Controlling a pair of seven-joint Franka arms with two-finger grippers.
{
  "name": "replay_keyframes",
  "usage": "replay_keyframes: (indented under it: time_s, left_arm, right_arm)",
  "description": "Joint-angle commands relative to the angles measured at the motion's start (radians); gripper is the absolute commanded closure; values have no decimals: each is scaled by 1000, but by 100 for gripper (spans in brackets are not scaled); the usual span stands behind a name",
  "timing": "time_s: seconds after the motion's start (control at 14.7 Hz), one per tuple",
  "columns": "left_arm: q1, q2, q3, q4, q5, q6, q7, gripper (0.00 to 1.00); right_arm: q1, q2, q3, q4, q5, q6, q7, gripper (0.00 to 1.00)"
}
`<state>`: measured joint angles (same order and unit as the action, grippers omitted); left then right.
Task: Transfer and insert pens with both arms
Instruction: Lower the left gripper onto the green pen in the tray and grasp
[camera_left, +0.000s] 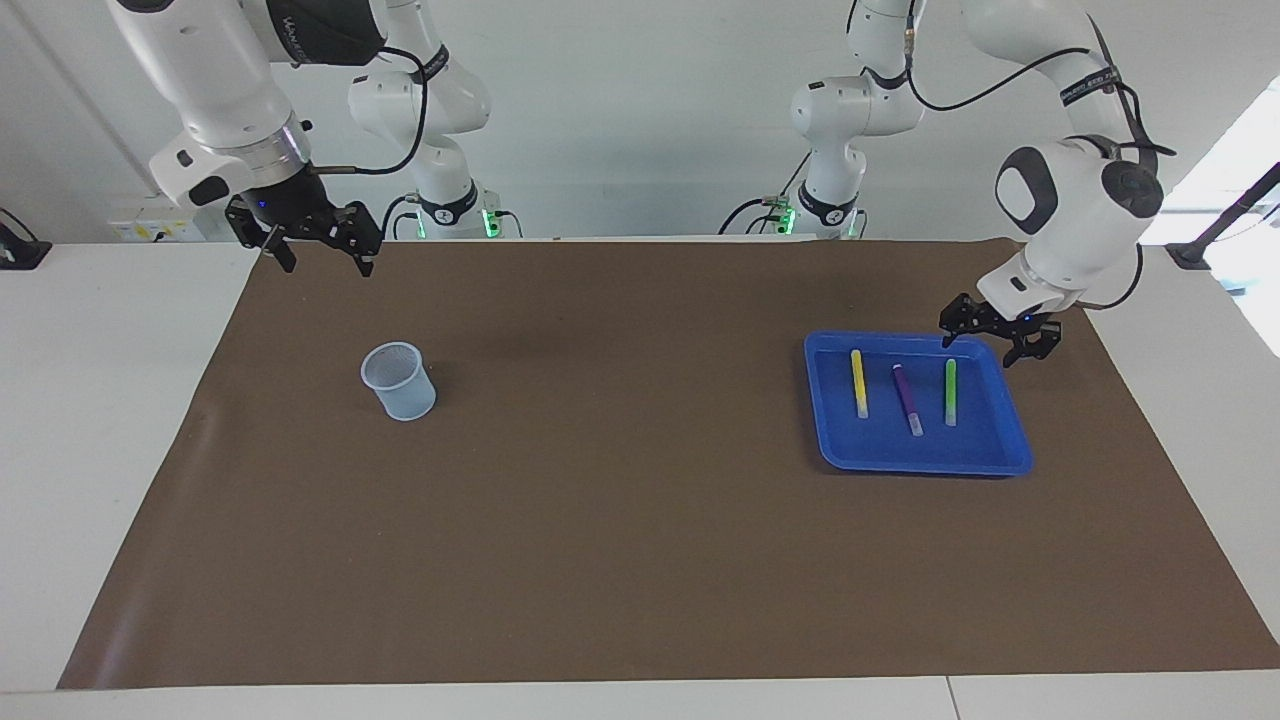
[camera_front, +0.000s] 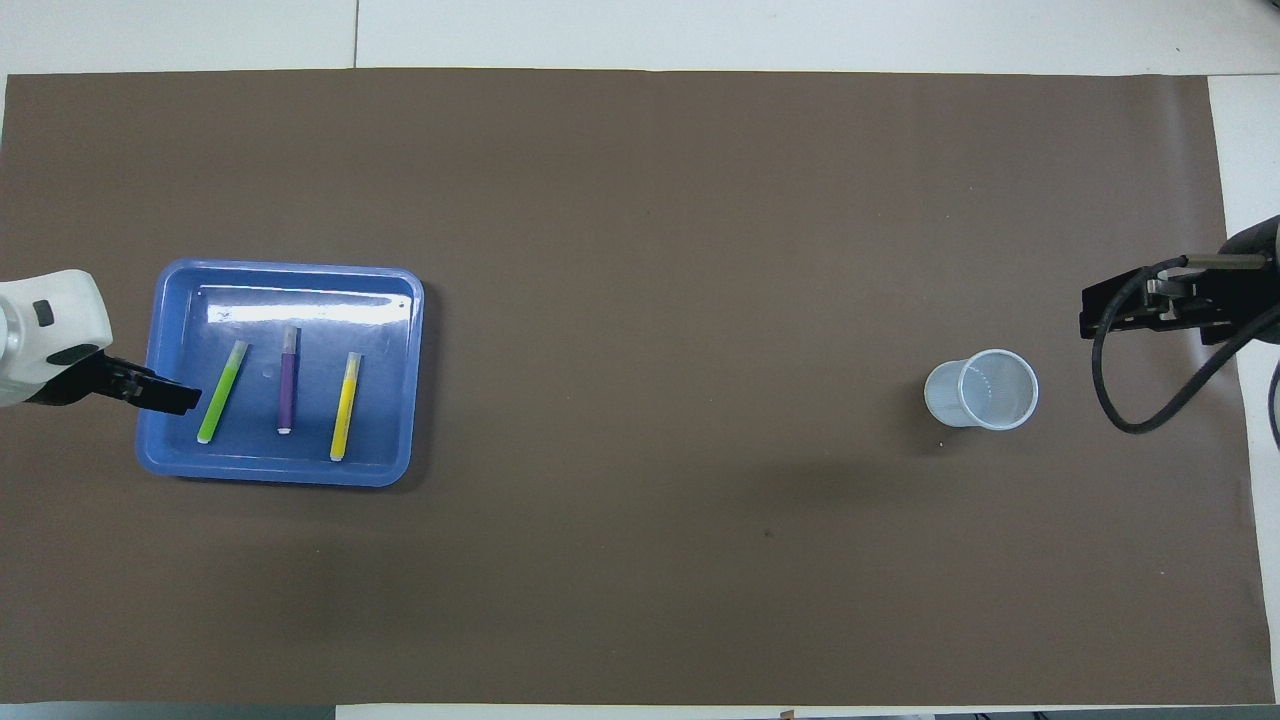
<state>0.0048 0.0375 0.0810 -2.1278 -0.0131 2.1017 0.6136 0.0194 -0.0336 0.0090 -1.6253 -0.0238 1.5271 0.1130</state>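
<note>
Pens: three lie side by side in the blue tray (camera_left: 1010, 455), lower-mid right of the facing view (mid left of the overhead view). Order in the facing view, left to right: yellow pen (camera_left: 858, 382), purple pen (camera_left: 907, 398), green pen (camera_left: 950, 391); all flat, apart from each other, pale tips toward the frame's bottom.

Cup (camera_left: 399, 380): clear plastic, upright, empty as far as can be seen; left of centre in the facing view, well apart from the tray.

L gripper (camera_left: 995, 337): right of the facing view, over the tray's upper right corner, just beside the green pen's top end; in the overhead view it shows at the tray's left edge (camera_front: 160, 396). Fingers apart, nothing held; no contact w/ any pen visible.

R gripper (camera_left: 318, 253): upper left of the facing view, above the mat's top edge, fingers apart, empty; arm waits.

Progress (judgement): at the very start. Done: none, no pen lifted, passed or in the cup. In hand: prob. L arm's approach to the green pen. Left: grasp, hand-over to the R arm, drop into the cup, for all three pens.
</note>
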Motion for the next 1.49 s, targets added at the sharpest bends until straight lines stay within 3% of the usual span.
replay_keyframes:
  time_s: [0.0,0.61,1.43]
  left_arm:
    - [15,54,2,5,10,66,45,0]
    - [40,82,0,-54,10,149,35,20]
    - [34,107,-1,-72,4,164,0,29]
  right_arm:
    - [-13,-2,6,2,21,-12,-19,0]
    - [-13,-2,6,2,21,-13,-19,0]
    - [-13,-2,5,1,21,-15,-19,0]
